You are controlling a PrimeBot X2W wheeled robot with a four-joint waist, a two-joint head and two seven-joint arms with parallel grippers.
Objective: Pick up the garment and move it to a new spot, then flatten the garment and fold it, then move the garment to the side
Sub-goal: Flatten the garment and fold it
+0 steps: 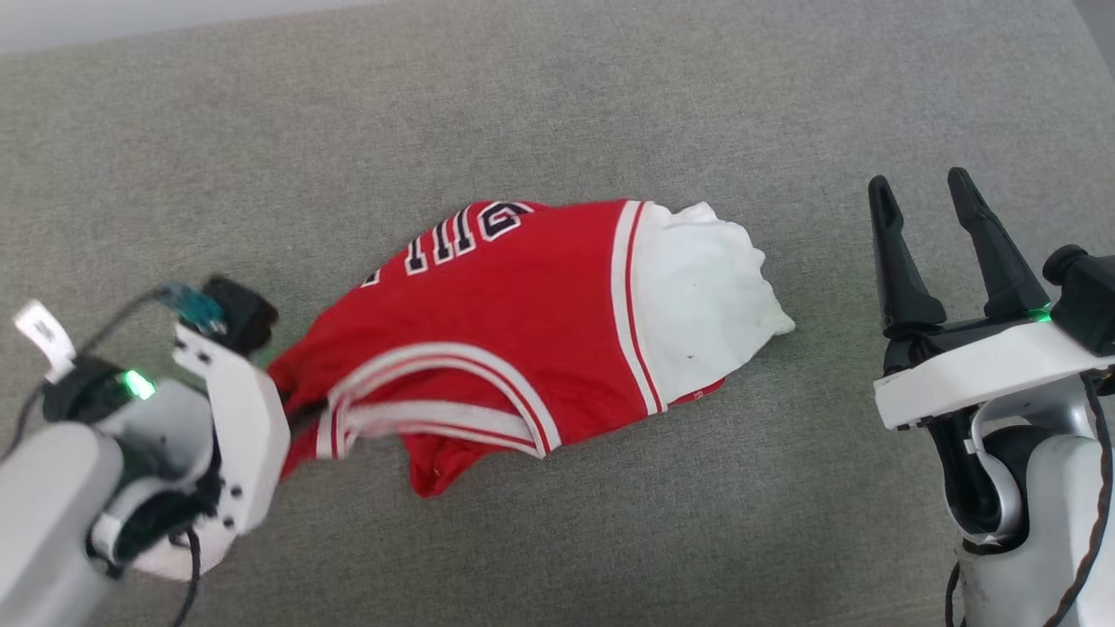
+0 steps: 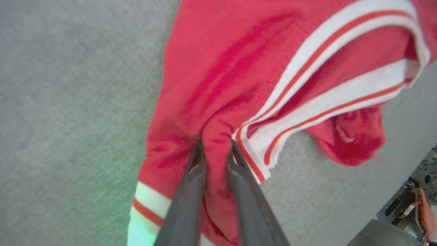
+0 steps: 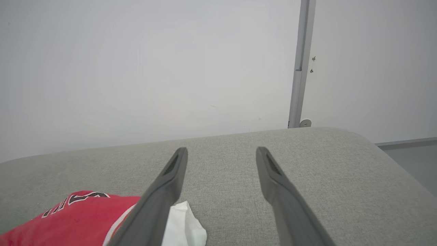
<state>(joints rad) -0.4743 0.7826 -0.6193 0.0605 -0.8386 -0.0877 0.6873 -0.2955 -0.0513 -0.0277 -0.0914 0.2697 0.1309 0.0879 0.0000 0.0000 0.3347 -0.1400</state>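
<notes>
The left gripper (image 2: 216, 147) has its two dark fingers pressed nearly together, pinching a bunched fold of the red shirt (image 1: 523, 305) just beside the red-and-white striped trim (image 2: 327, 58). Red cloth puckers around the fingertips (image 2: 199, 160) and more of it lies under and on both sides of them. From this gripper the shirt stretches away across the grey fabric surface (image 1: 610, 104) toward the right gripper (image 1: 919, 187), lying crumpled rather than flat. Its black, white-outlined lettering (image 1: 462, 235) sits along the far edge, and a loose red flap (image 1: 435, 470) hangs toward the near edge.

The white sleeve (image 1: 706, 287) is the shirt's end nearest the right gripper, with a strip of bare grey surface between them. The right gripper's fingers are spread wide, holding nothing, and point away from the robot above the surface. In the right wrist view the sleeve's tip (image 3: 184, 227) shows just beside that gripper's left finger (image 3: 160, 201).
</notes>
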